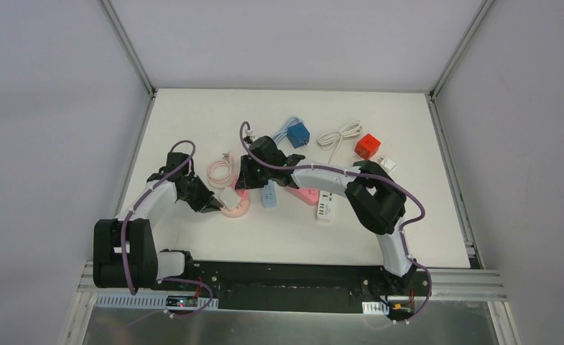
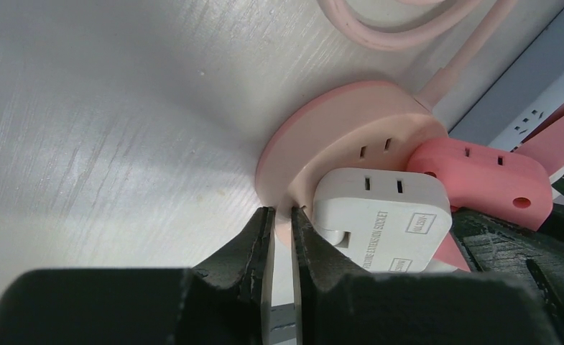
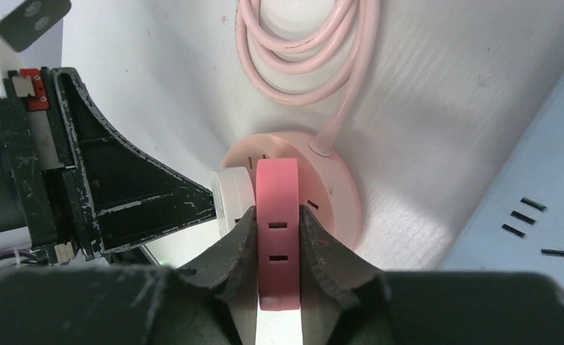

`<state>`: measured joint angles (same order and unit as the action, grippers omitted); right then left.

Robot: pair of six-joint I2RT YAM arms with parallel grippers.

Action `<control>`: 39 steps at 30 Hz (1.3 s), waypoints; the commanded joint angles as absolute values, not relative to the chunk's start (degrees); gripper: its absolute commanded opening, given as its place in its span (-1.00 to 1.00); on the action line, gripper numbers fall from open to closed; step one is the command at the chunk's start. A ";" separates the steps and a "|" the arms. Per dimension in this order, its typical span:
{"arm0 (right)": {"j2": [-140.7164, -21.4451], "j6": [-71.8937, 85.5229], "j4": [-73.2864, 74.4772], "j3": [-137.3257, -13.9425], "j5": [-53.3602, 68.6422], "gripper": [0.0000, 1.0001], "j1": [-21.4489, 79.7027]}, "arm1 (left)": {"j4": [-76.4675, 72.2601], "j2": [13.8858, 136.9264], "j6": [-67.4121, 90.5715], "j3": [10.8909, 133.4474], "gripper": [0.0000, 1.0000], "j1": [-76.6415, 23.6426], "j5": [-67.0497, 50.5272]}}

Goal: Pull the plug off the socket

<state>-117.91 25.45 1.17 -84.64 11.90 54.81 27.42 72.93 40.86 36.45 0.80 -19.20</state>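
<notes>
A round pale pink socket point(image 1: 238, 209) point(image 2: 336, 136) point(image 3: 340, 188) lies on the white table with its pink cable coiled behind it. Two adapters stand plugged into its top. One is a deeper pink plug point(image 3: 277, 183) point(image 2: 480, 172), and my right gripper point(image 3: 277, 210) point(image 1: 247, 182) is shut on its two flat sides. The other is a white adapter point(image 1: 230, 198) point(image 2: 386, 215) point(image 3: 233, 195) beside it. My left gripper point(image 2: 282, 210) point(image 1: 214, 204) is shut, with nothing seen between its fingers. Its tips sit at the socket's rim, right next to the white adapter.
A light blue power strip point(image 1: 269, 194) point(image 3: 537, 208), a pink strip point(image 1: 304, 194) and a white strip point(image 1: 326, 207) lie just right of the socket. Farther back are a blue cube point(image 1: 298, 134), a coiled white cable point(image 1: 338, 134) and a red cube point(image 1: 367, 146).
</notes>
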 commanded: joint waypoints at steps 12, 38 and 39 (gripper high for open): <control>-112.84 19.15 2.79 -89.11 9.68 -1.00 60.43 | 28.36 76.16 40.36 33.29 -0.84 0.21 -16.85; -113.44 40.58 -21.89 -79.88 33.81 -1.00 53.22 | 27.30 77.00 40.59 33.22 -0.83 0.24 -17.78; -113.91 41.21 -22.75 -79.70 34.77 -1.00 53.04 | 27.30 77.06 40.60 33.27 -0.82 0.20 -17.92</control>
<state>-116.09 31.40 -8.78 -79.15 21.37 52.12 27.35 73.78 41.10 36.12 0.84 -21.28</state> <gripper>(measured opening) 0.232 0.085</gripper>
